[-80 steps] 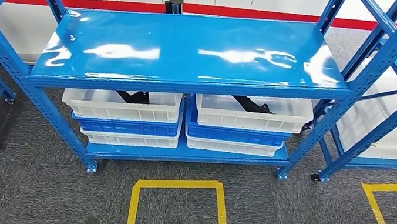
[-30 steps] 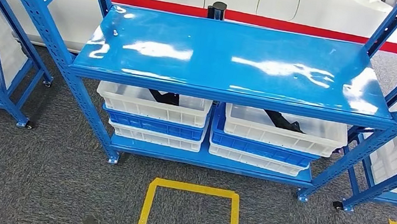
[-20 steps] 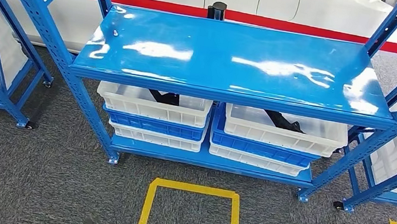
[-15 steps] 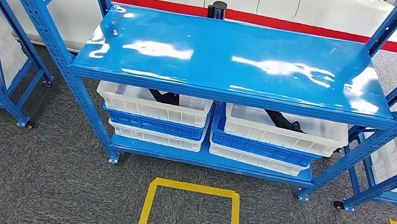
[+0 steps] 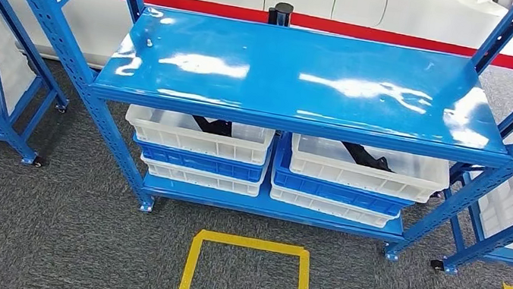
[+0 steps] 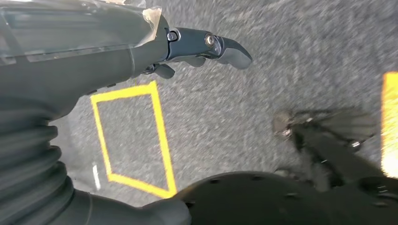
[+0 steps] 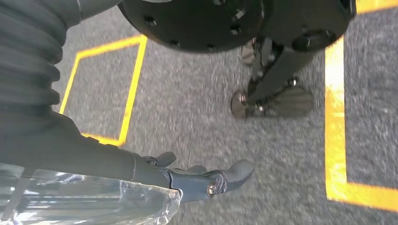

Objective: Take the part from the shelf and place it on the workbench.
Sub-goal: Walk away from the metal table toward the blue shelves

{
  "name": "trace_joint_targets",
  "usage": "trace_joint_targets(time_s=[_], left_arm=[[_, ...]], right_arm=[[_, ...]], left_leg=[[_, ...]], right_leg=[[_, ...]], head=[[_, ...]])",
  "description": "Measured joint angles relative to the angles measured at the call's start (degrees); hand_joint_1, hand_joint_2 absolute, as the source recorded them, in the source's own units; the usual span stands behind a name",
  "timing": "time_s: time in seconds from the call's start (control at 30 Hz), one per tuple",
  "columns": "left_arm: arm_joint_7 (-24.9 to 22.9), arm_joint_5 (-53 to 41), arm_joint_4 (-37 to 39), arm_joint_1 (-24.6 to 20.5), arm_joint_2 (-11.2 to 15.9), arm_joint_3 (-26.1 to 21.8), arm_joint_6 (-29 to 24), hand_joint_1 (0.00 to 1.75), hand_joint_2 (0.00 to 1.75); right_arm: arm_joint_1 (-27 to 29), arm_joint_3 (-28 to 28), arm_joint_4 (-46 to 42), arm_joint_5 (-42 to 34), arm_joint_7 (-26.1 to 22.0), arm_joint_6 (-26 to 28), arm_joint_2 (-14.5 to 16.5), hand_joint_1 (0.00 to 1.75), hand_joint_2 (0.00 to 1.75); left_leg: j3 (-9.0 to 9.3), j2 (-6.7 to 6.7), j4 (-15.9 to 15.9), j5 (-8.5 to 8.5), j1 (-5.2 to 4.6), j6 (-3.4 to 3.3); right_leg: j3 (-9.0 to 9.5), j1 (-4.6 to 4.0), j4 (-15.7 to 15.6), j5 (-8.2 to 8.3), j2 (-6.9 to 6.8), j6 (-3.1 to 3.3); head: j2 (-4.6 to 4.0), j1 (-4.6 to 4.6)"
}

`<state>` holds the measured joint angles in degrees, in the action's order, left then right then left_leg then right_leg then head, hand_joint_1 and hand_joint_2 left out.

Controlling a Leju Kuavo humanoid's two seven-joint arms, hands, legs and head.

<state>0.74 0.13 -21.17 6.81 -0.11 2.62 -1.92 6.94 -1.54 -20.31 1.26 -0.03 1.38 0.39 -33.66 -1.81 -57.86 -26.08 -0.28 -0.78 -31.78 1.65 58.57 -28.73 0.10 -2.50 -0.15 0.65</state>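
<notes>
The robot faces a blue shelf (image 5: 302,75) whose top board is bare and glossy. On the lower board two stacks of bins sit side by side, with a narrow gap between them. The top white bin of each holds a dark part: one in the left bin (image 5: 197,134), another in the right bin (image 5: 369,167), both partly hidden under the top board's front edge.

The left hand (image 6: 187,47) hangs over grey carpet, fingers apart and holding nothing. The right hand (image 7: 202,178) hangs likewise, its fingers loose and empty.

The step in hand looks like the approach, with no reach begun. To do it well the robot should probably settle on one part (image 5: 212,125) first, then bring the nearer hand in low, beneath the top board's front edge, so the arm clears that edge. Since the part's shape is mostly hidden, the grip is best judged once the wrist view sees into the bin. No workbench can be seen here.
</notes>
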Motion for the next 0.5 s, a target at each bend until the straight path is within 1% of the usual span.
trace_joint_targets(time_s=[0.03,0.17,0.3,0.5], left_arm=[[-0.2,0.0,-0.1,0.3,0.1,-0.3,0.7,0.0,1.75],[-0.5,0.0,-0.5,1.0,0.2,-1.1,1.5,0.0,0.0],[-0.5,-0.1,-0.6,1.2,0.3,-1.5,1.6,0.0,0.0],[-0.5,-0.1,-0.9,1.2,0.3,-1.8,1.6,0.0,0.0]], right_arm=[[0.2,0.0,-0.2,-0.5,0.0,-0.5,0.0,0.0,1.75],[0.7,0.1,-0.8,-1.1,0.0,-1.2,-0.1,0.0,0.0],[0.8,0.1,-1.1,-1.1,0.0,-1.3,-0.1,0.0,1.75],[0.9,0.1,-1.3,-1.1,0.0,-1.3,-0.1,0.0,1.75]], left_leg=[[0.01,0.0,0.0,0.0,-0.01,0.0],[0.05,0.0,0.0,0.0,-0.02,-0.01],[0.03,0.0,0.0,0.0,-0.02,-0.01],[0.03,0.0,0.0,0.0,-0.02,-0.01]], right_leg=[[0.0,0.0,0.0,0.0,0.0,0.0],[0.0,0.0,0.0,0.0,0.0,0.0],[0.01,0.0,0.0,0.0,0.0,0.0],[0.02,0.0,0.0,0.0,0.0,0.0]], head=[[0.0,0.0],[0.0,0.01],[0.0,0.01],[0.0,0.01]])
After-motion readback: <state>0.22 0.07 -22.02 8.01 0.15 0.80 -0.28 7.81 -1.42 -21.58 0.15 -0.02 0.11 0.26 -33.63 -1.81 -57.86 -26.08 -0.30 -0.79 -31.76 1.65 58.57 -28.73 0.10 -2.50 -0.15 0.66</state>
